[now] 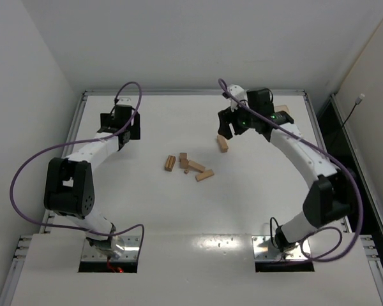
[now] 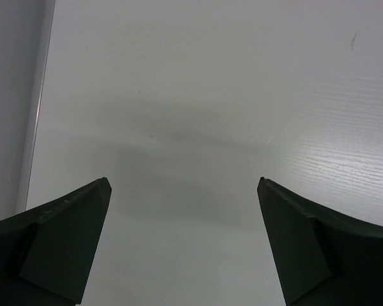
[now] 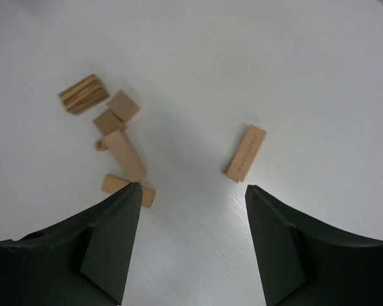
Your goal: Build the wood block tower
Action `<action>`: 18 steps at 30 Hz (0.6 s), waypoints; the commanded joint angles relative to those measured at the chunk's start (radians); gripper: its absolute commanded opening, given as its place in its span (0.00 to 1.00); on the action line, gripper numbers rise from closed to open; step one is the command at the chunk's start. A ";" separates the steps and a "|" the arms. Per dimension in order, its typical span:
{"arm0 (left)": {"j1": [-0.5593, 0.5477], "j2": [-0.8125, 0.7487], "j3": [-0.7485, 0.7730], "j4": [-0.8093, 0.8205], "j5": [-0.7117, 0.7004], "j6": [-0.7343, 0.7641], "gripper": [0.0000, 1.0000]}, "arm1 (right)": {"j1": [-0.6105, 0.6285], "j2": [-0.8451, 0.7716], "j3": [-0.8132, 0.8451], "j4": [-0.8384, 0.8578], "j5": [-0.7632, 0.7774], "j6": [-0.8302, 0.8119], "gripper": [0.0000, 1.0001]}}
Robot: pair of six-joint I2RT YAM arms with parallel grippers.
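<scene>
The right pincer (image 3: 193, 187) hangs over the far right part of the bench (image 1: 147, 210), its jaws spread wide with nothing between them. Just beyond its tips a lone block (image 3: 246, 153) lies flat on the surface, well apart from the rest. Further out, near the middle of the bench, the other blocks (image 3: 118, 143) lie in a loose heap, some touching or overlapping. At the heap's end nearest the left edge is a striped piece (image 3: 83, 94); whether it is one bar or several pressed together I cannot tell. Nothing is stacked in order yet. The left pincer (image 2: 184, 182) is also spread open and empty, over bare surface near the far left corner, well away from any wood. The bars look light, stiff and smooth-sided, so they should lift with little force but may slip or twist if caught off centre. The safest hold is probably across the two long sides at mid-length, jaws square to the bar. The lone block seems the easiest pick, with free room on both sides, while reaching into the heap risks nudging neighbours.
</scene>
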 commanded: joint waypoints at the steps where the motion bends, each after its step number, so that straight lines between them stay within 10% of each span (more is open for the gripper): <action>1: -0.004 -0.066 -0.008 0.025 0.012 0.006 0.99 | 0.008 -0.088 -0.054 0.004 -0.345 -0.280 0.62; 18: -0.004 -0.066 -0.017 0.025 0.012 0.016 0.99 | 0.177 0.149 -0.078 0.030 -0.364 -0.440 0.68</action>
